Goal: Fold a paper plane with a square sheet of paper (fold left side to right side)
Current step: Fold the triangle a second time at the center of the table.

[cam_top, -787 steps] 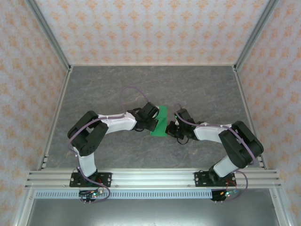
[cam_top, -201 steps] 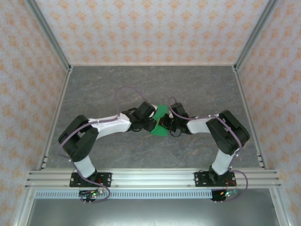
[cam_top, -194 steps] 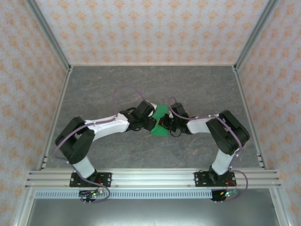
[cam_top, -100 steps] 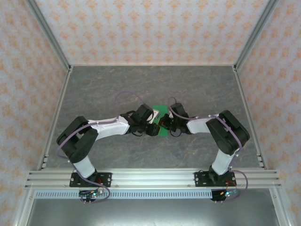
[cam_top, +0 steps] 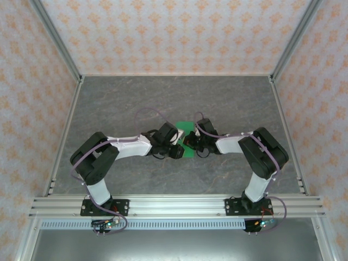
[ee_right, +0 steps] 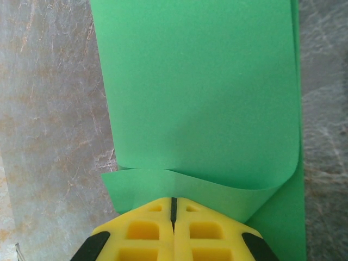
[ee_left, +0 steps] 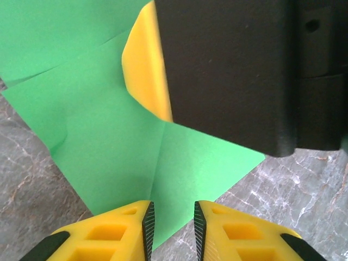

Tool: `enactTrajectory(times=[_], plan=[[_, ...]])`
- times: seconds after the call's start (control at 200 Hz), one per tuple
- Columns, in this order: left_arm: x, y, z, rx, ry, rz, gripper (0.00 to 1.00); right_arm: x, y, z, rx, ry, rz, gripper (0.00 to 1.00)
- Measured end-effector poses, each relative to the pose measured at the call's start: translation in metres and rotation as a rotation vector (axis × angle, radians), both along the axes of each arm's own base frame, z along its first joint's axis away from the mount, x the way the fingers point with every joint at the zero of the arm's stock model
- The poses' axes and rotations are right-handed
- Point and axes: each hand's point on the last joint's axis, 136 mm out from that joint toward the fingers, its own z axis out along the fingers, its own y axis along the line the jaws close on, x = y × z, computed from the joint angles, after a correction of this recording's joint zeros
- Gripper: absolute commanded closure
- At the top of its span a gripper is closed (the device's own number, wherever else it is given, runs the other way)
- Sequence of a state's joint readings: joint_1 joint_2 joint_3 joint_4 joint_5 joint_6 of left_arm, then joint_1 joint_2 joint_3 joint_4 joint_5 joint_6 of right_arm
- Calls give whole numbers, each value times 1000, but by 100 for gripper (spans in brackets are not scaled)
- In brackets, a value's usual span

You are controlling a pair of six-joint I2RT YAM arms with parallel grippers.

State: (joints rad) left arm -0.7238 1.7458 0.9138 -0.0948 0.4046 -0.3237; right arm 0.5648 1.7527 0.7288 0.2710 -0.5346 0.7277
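Room lies open on every side of the square sheet of paper (cam_top: 185, 127); it sits about the middle of the worktop (cam_top: 136, 98), well apart from the far edge, the side edges and the near edge, where a ribbed aluminium rail (cam_top: 174, 205) carries both arm bases; the two arms bend inward and meet over the sheet, crowding it from left and right.

The worktop is matt grey with pale marble veining; the paper (ee_left: 109, 136) is thin, plain and bright green, folded to a pointed corner with a sharp crease running toward the left fingers (ee_left: 103, 239); these yellow, ribbed fingers stand a narrow gap apart over the paper's near edge, clamping nothing.

The right fingers (ee_right: 147, 231) are clenched tight together, tips at a loose, rounded fold where the upper layer (ee_right: 201, 92) curls over the lower; I cannot tell whether any paper is nipped.
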Motion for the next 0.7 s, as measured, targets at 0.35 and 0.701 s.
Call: enactTrajectory(times=[0.35, 0.701], plan=[[-3, 6, -9, 5, -2, 23, 77, 0, 0, 0, -9, 0, 8, 95], [-20, 22, -11, -16, 6, 46, 87, -1, 0, 0, -13, 3, 11, 95]])
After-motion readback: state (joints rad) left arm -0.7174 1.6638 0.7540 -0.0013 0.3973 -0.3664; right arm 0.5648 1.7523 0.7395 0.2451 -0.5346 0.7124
